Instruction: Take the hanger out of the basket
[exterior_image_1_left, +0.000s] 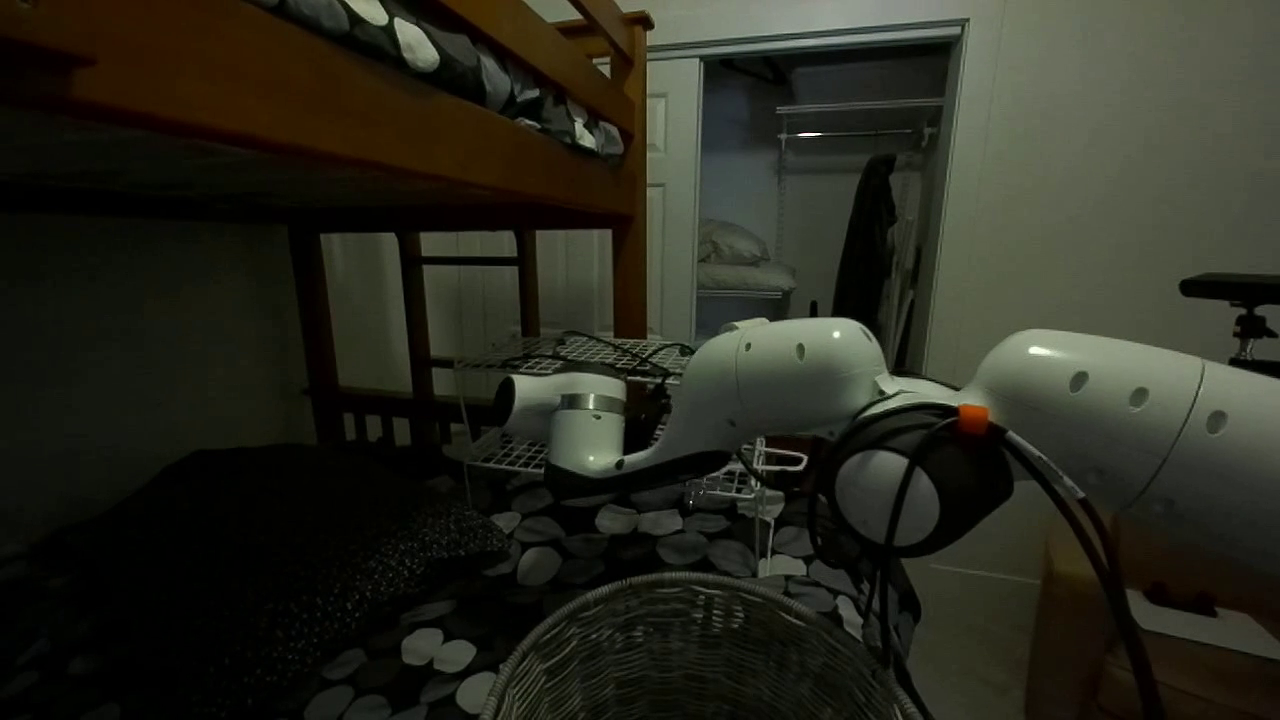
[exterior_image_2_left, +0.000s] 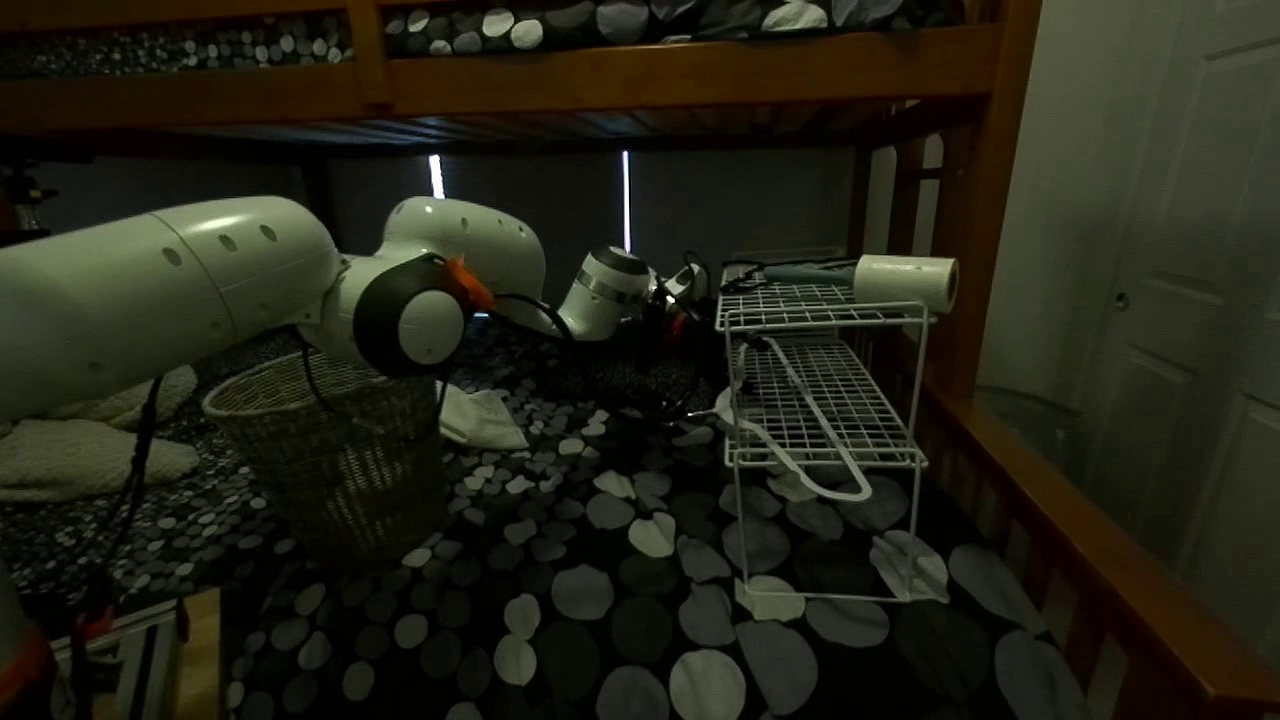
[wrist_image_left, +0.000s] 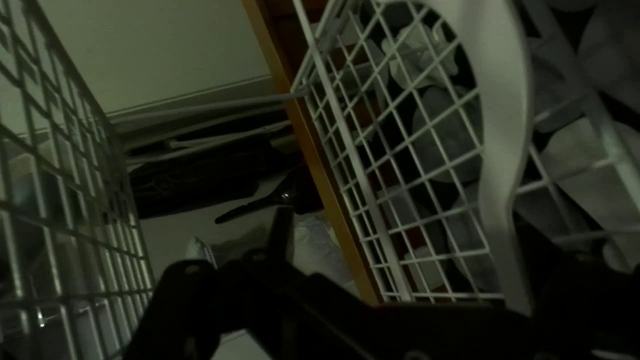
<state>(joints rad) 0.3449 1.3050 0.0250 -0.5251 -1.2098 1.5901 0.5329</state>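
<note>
In an exterior view, we locate the arm (exterior_image_2_left: 200, 270) extending from 9 o'clock and, below it at 8 o'clock, the round wicker basket (exterior_image_2_left: 355, 480). Next is the gripper (wrist_image_left: 409, 227); in the wrist view, we observe its two fingers (wrist_image_left: 283, 235) standing well apart, at 7 and 4 o'clock. The hanger (wrist_image_left: 505, 130) runs down from 1 o'clock to just beside the 4 o'clock finger; we cannot determine contact. In an exterior view, the hanger slants across the rectangular wire basket (exterior_image_2_left: 870, 400) at 4 o'clock, one end projecting past the front rim. At far right, between 2 and 3 o'clock, we note the white roll (exterior_image_2_left: 905, 283) on the wire shelf (exterior_image_2_left: 800, 295) above.
</note>
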